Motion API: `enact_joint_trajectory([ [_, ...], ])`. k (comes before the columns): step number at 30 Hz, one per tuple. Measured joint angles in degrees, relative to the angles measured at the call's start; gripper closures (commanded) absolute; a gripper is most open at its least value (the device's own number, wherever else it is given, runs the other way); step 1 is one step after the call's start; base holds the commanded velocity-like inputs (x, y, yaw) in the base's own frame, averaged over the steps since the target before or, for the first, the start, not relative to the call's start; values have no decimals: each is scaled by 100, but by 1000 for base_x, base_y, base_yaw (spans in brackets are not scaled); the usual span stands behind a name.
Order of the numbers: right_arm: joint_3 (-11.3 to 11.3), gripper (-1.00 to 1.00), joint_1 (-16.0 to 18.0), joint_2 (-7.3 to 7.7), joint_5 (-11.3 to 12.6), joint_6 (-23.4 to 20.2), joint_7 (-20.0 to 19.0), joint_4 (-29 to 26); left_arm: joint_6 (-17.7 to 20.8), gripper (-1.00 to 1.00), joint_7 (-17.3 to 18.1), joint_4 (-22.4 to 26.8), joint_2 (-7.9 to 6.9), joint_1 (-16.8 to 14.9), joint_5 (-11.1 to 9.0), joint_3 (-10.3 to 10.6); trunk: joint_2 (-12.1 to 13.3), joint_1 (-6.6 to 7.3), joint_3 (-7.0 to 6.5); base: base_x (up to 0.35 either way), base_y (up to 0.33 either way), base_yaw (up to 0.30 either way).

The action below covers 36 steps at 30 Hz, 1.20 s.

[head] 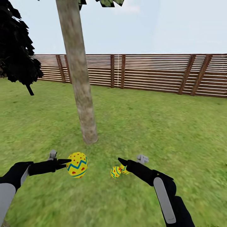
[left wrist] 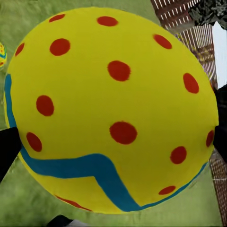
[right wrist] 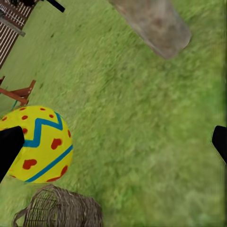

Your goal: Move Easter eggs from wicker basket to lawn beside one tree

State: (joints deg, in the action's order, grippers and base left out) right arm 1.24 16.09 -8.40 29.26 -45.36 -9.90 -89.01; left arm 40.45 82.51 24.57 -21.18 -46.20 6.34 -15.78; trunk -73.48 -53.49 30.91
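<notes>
Head view: the left end effector (head: 67, 163) is clamped on a bright yellow Easter egg with blue zigzag band and red dots (head: 77, 164), held above the mottled green lawn (head: 142, 126). Two more yellow patterned eggs (head: 118, 171) lie on the grass just beside the right end effector (head: 122, 162), near the foot of the pale grey-brown tree trunk (head: 80, 85). A brown slatted wooden fence (head: 151, 72) closes the background.

Left wrist view: the held egg (left wrist: 111, 109) sits between dark fingertips (left wrist: 7, 146) — grip looks firm.

Right wrist view: the fingers (right wrist: 9, 146) stand wide apart, released and empty; an egg (right wrist: 40, 144) shows past one fingertip, the tan woven-twig wicker basket (right wrist: 61, 208) beneath, the trunk base (right wrist: 153, 23) beyond.

Risk, as judgement: dropped from this height the round egg could roll away from the tree — or knock the two resting eggs outward.
</notes>
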Motion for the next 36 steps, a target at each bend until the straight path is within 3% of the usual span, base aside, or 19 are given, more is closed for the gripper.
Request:
enact_joint_trajectory([
  [3,-58,-100,-1,0,-2,0,0,0,-43,100,-421,-1,11,0,-6,-9,0,0,-21,1,-2,-200],
  [5,-170,-100,-4,0,-5,-6,-5,0,-43,100,-924,-1,41,0,-5,-18,0,0,-34,0,0,-200],
  [7,-203,-100,-2,-1,-6,-6,-3,0,-33,100,-2295,-2,271,2,-11,-26,0,0,-48,0,0,-200],
  [10,-210,-100,-4,1,-7,-6,-1,0,-80,100,-4270,-4,769,1,-35,-30,0,0,-68,0,0,-200],
  [14,-217,-100,-4,0,-7,-5,2,0,-707,100,-6718,-49,1437,0,-32,-29,0,0,-96,0,0,-200],
  [16,-213,-100,-5,1,-7,-3,1,0,-765,100,-7405,-60,1652,0,-49,-31,0,0,-110,0,0,-157],
  [19,-206,-100,0,-7,-10,-1,18,7,-790,100,-7644,-58,1789,0,-45,-21,0,0,-117,0,0,-30],
  [27,-155,-100,-1,-9,-11,1,49,7,-836,100,-7643,-67,1798,0,-36,-5,0,3,-118,235,-5,-2],
  [36,-158,-100,-2,-10,-7,-1,40,7,-847,100,-7639,-67,1803,1,-28,-4,0,3,-132,269,-216,124],
])
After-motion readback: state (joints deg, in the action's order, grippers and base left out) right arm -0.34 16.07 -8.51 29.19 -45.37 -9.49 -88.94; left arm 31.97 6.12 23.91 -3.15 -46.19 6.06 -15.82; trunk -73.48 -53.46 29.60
